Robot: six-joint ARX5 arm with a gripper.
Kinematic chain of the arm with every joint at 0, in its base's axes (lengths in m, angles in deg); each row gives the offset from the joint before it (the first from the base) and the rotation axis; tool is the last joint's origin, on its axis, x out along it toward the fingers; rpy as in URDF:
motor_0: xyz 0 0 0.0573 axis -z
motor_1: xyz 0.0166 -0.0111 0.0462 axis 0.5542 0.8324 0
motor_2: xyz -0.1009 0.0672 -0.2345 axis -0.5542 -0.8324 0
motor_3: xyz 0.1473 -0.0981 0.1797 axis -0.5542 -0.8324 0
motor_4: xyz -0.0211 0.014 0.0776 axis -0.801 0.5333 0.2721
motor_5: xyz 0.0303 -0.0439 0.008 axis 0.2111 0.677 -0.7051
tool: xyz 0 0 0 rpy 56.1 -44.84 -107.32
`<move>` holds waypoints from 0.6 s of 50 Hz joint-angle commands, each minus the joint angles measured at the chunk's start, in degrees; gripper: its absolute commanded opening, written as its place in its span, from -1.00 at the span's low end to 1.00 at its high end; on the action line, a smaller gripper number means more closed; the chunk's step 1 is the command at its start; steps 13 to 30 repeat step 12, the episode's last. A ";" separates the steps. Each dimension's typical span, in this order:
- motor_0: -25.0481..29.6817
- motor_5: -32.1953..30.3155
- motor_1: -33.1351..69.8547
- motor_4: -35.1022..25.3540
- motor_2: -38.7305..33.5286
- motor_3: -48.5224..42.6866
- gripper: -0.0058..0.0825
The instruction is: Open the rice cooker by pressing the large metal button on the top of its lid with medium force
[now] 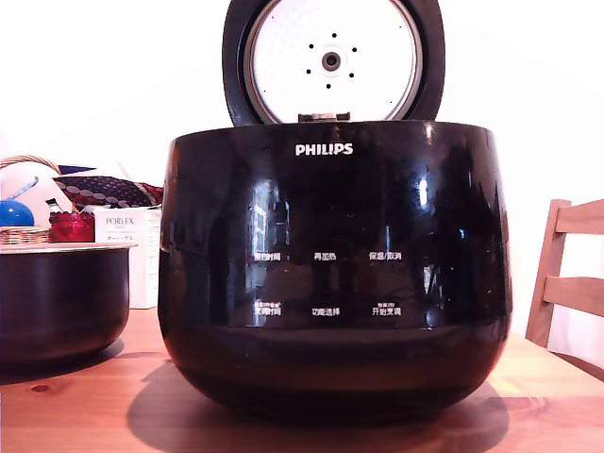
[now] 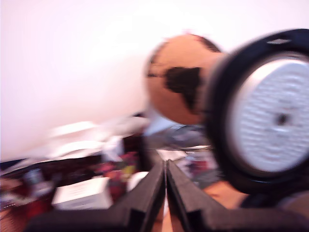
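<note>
Already the lid point(image 1: 332, 58) stands raised behind the cooker point(image 1: 332, 274), its silver-white underside with small holes and a centre knob facing you in the exterior view. The cooker, glossy black with a white logo and two rows of small labels, sits mid-counter point(image 1: 75, 406). A smaller dark pot point(image 1: 58, 302) stands at that view's left, a wooden chair point(image 1: 566, 274) at its right, with boxes and a basket behind the pot. Your claw point(image 2: 165, 193) shows only in the blurred wrist view: the two black fingers are closed together, tips touching, gripping nothing. Beyond them you see the raised lid's pale disc and a round orange-and-black ball or globe point(image 2: 181, 79). By these pictures the press looks done, since the lid is up. To finish well, draw the arm straight away from the cooker, keep the closed fingers clear of the lid's rim, and do not brush it, or it may swing shut.
</note>
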 commanded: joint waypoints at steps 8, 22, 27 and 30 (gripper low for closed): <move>-2.95 -1.70 -1.86 0.63 -1.53 0.26 -0.92; -3.17 -1.70 -1.86 0.63 -1.53 0.33 -0.92; -3.17 -1.70 -1.86 0.63 -1.53 0.33 -0.92; -3.17 -1.70 -1.86 0.63 -1.53 0.33 -0.92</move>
